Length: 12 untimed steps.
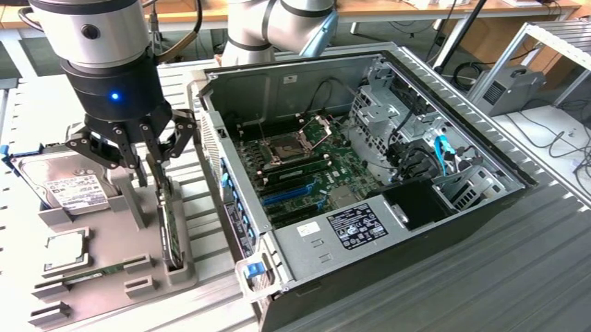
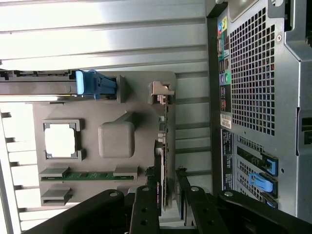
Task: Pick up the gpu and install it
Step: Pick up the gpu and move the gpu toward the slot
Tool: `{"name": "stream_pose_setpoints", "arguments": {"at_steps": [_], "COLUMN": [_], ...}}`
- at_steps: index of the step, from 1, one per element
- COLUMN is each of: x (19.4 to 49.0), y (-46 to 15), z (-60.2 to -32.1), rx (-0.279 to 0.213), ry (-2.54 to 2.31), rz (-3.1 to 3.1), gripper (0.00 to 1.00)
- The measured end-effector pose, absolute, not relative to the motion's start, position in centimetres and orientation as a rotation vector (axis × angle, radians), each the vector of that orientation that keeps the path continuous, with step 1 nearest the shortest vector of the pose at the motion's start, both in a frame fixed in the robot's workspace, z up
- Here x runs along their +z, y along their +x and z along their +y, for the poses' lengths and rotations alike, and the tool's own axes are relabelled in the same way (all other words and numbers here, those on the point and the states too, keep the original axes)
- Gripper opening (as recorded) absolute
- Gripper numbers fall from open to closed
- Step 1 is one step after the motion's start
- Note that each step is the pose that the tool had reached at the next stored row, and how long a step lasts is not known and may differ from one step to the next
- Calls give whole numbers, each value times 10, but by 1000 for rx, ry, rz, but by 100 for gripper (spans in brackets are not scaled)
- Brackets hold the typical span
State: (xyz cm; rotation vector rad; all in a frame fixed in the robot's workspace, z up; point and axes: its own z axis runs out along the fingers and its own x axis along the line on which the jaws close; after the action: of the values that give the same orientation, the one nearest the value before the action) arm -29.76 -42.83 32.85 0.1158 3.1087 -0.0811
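The gpu point(image 1: 169, 223) stands on edge in a slot of the grey parts holder point(image 1: 102, 283), at the holder's side nearest the computer. In the wrist view I see the gpu point(image 2: 163, 136) edge-on, a thin green board with its metal bracket at the far end. My gripper point(image 1: 157, 166) hangs straight down over the card's top edge. Its black fingers straddle the card, one on each side. In the wrist view the card shows between the fingers of the gripper point(image 2: 165, 171), which is closed on the gpu.
The open computer case point(image 1: 277, 66) lies at the exterior view's right, motherboard up, with blue expansion slots point(image 1: 291, 194) near its rear wall. The holder point(image 2: 97, 112) also carries a hard drive point(image 1: 69, 183), a processor point(image 1: 65, 250) and a memory stick point(image 1: 93, 271).
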Motion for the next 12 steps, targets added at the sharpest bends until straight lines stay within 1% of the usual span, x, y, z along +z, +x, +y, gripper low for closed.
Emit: {"name": "stream_pose_setpoints", "arguments": {"at_steps": [9,10,11,12], "x": [329,329,328,329], "y": [-298,-298,-298,-298], "z": [-428,-428,-428,-428], "rx": [-81,-81,-81,-81], "ry": [116,116,116,116], "rz": [3109,3109,3109,3109], "gripper": [30,42,42,48]}}
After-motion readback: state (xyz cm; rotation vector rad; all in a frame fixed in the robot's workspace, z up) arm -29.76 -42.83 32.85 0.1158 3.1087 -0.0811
